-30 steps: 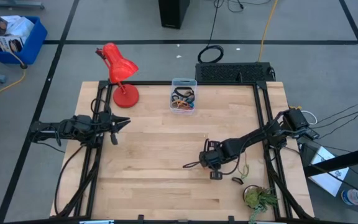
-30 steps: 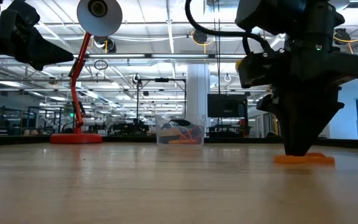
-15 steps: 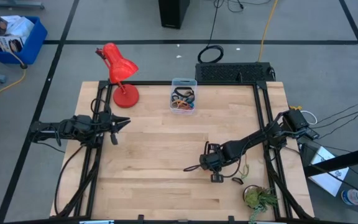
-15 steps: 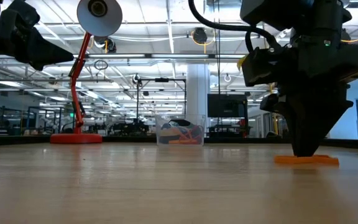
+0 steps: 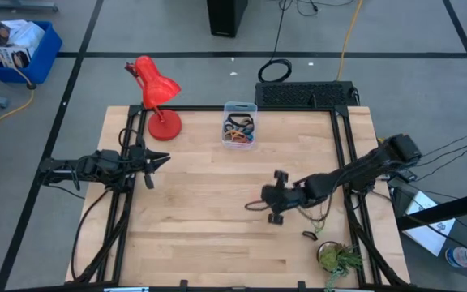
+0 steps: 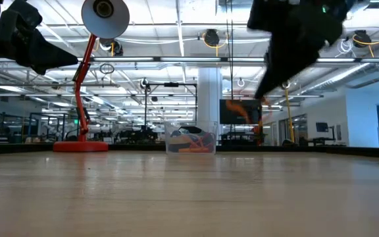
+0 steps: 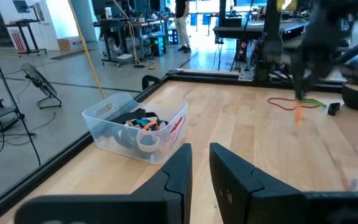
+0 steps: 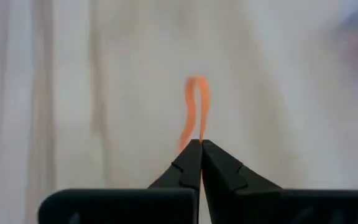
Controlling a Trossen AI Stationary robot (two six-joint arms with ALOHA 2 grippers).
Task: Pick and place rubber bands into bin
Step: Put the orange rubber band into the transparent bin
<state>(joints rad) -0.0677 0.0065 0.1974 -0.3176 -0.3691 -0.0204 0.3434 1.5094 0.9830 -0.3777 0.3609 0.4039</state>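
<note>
My right gripper (image 5: 254, 205) is raised above the table's middle right and shut on an orange rubber band (image 8: 195, 104), which also shows in the low view (image 6: 242, 109) and the left wrist view (image 7: 298, 114). The clear bin (image 5: 239, 126) stands at the far middle with several bands inside. It also shows in the left wrist view (image 7: 135, 130). A red band (image 7: 283, 103), an olive-green band (image 7: 313, 102) and a black band (image 5: 309, 235) lie flat on the table at the right. My left gripper (image 5: 164, 159) hovers at the left, fingers a narrow gap apart, empty. My right gripper pinches the orange band's one end (image 8: 196, 135) between its two fingertips (image 8: 189, 155). The rest of the loop stands out beyond the tips, and the band is lifted clear of the table.
A red desk lamp (image 5: 156, 93) stands at the far left corner. A black keyboard-like unit (image 5: 306, 95) lies along the far right edge. A small green plant (image 5: 339, 259) sits at the near right corner. Bare wood lies between the right gripper and the bin.
My right gripper has risen from the table, tipped from pointing straight down to a slant, and gone a little toward the far edge. The orange band, flat on the wood before, is now lifted clear in its fingertips.
</note>
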